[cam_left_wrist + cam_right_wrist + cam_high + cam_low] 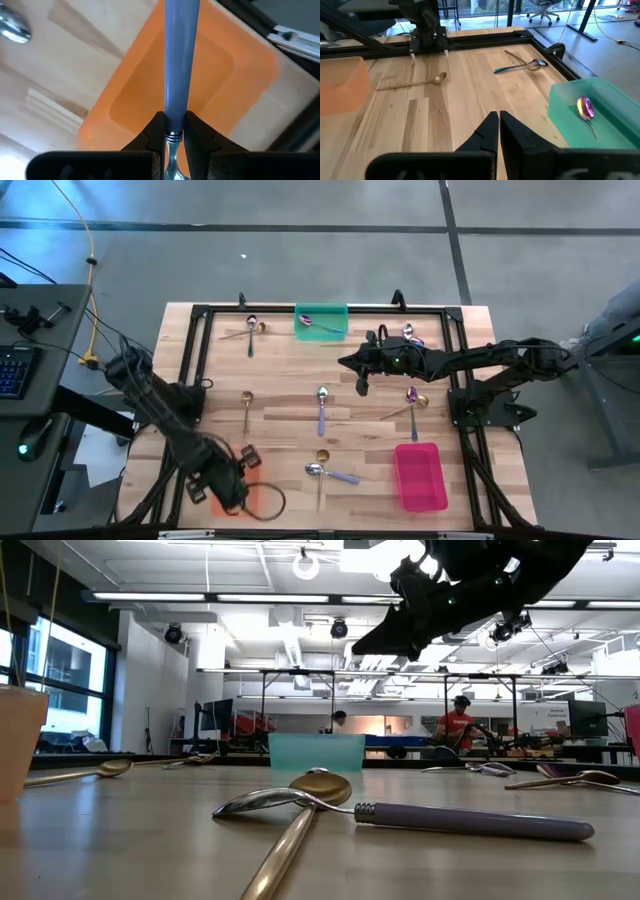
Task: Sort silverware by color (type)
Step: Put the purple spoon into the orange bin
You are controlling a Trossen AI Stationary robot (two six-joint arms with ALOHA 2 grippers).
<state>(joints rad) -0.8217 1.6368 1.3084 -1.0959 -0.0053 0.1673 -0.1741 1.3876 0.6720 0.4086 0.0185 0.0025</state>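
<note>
Two arms share the sorting: the left end effector is clamped on a lavender-handled spoon, holding it directly over the orange tray at the desk's near-left corner. The step in hand appears to be the drop, which calls for lowering a little and opening so the spoon lands inside the tray walls. Over the desk's middle, the right end effector hovers with its fingers together, holding nothing. An iridescent spoon already lies in the green tray, while the pink tray looks empty. Loose spoons remain scattered across the desk: a gold spoon, another lavender-handled one and a crossed pair near the front edge. Nothing visibly blocks the orange tray, though a looped cable hangs from the left arm's wrist
</note>
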